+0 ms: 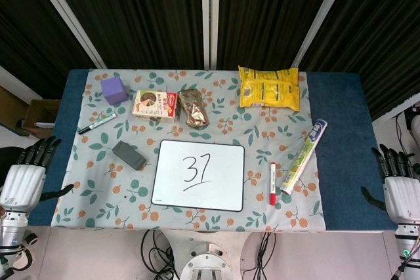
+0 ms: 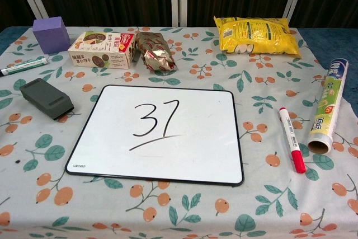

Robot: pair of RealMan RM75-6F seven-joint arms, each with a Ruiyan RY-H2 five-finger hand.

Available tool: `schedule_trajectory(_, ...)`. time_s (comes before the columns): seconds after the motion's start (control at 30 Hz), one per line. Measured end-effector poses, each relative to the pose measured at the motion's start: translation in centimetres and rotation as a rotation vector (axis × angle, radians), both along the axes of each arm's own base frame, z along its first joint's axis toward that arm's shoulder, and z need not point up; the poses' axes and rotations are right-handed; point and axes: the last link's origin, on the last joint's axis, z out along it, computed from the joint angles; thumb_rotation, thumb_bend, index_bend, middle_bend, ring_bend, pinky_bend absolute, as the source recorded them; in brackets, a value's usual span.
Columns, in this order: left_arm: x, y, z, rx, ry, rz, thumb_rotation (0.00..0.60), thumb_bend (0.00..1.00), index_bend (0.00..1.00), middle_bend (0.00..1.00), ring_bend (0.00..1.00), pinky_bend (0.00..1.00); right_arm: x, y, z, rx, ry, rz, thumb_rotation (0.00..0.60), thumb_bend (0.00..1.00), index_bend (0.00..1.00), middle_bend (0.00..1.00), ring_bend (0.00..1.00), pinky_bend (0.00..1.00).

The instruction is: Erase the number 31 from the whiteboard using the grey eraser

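Grey eraser (image 2: 47,98) lies on table (image 1: 338,149), just left of whiteboard (image 2: 159,135). Number 31 (image 2: 154,121) not wiped yet. Left hand (image 1: 25,178), right hand (image 1: 399,185) wait off table sides, fingers apart, holding nothing. Next job, likely: left hand reaches in, grabs eraser.

Handwritten 31, underlined, on the whiteboard (image 2: 162,135), small illegible maker's mark in the whiteboard's lower left corner, other packaging print unreadable

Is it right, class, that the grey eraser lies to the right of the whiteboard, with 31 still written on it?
No. The grey eraser lies left of the whiteboard, as the chest view shows. The 31 is still written there.
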Motion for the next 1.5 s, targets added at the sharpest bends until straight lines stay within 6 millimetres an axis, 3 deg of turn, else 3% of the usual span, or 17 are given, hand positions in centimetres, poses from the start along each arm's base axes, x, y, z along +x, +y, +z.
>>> schedule_trajectory(0.3, 0.1, 0.2, -0.1, 0.002, 0.003, -0.012, 0.46, 0.0, 0.07, 0.07, 0.07, 0.16, 0.0, 0.0, 0.3, -0.008, -0.003, 0.006, 0.6, 0.15, 0.0, 0.0, 0.0, 0.0)
schedule_trajectory(0.5, 0.5, 0.6, -0.1, -0.024, 0.03, -0.049, 0.51, 0.0, 0.07, 0.07, 0.07, 0.16, 0.1, -0.1, 0.3, -0.013, -0.005, 0.007, 0.6, 0.15, 0.0, 0.0, 0.0, 0.0)
schedule_trajectory(0.63, 1.6, 1.7, -0.2, -0.077, 0.079, -0.126, 0.599, 0.0, 0.07, 0.08, 0.07, 0.16, 0.3, -0.2, 0.3, -0.007, -0.002, 0.013, 0.6, 0.15, 0.0, 0.0, 0.0, 0.0)
schedule_trajectory(0.77, 3.9, 3.9, -0.6, -0.137, 0.16, -0.26, 0.6, 0.0, 0.13, 0.13, 0.07, 0.17, 0.8, -0.3, 0.3, -0.006, -0.004, 0.023, 0.6, 0.15, 0.0, 0.0, 0.0, 0.0)
schedule_trajectory(0.93, 6.2, 6.6, -2.4, -0.238, 0.245, -0.388, 0.6, 0.0, 0.14, 0.14, 0.07, 0.17, 1.1, -0.3, 0.5, -0.008, -0.006, 0.027, 0.6, 0.15, 0.0, 0.0, 0.0, 0.0)
schedule_trajectory(1.13, 7.8, 9.5, -6.0, -0.393, 0.34, -0.471, 0.6, 0.0, 0.14, 0.14, 0.07, 0.17, 1.5, 0.0, 0.8, -0.006, -0.004, 0.036, 0.6, 0.15, 0.0, 0.0, 0.0, 0.0)
schedule_trajectory(1.27, 7.7, 11.0, -8.0, -0.445, 0.351, -0.471, 0.6, 0.01, 0.13, 0.13, 0.07, 0.19, 1.6, 0.3, 0.8, -0.002, -0.001, 0.035, 0.6, 0.15, 0.0, 0.0, 0.0, 0.0)
schedule_trajectory(1.5, 6.3, 12.8, -9.8, -0.489, 0.367, -0.421, 0.6, 0.07, 0.12, 0.11, 0.09, 0.24, 1.4, 0.5, 1.1, 0.0, -0.006, 0.025, 0.6, 0.15, 0.0, 0.0, 0.0, 0.0)
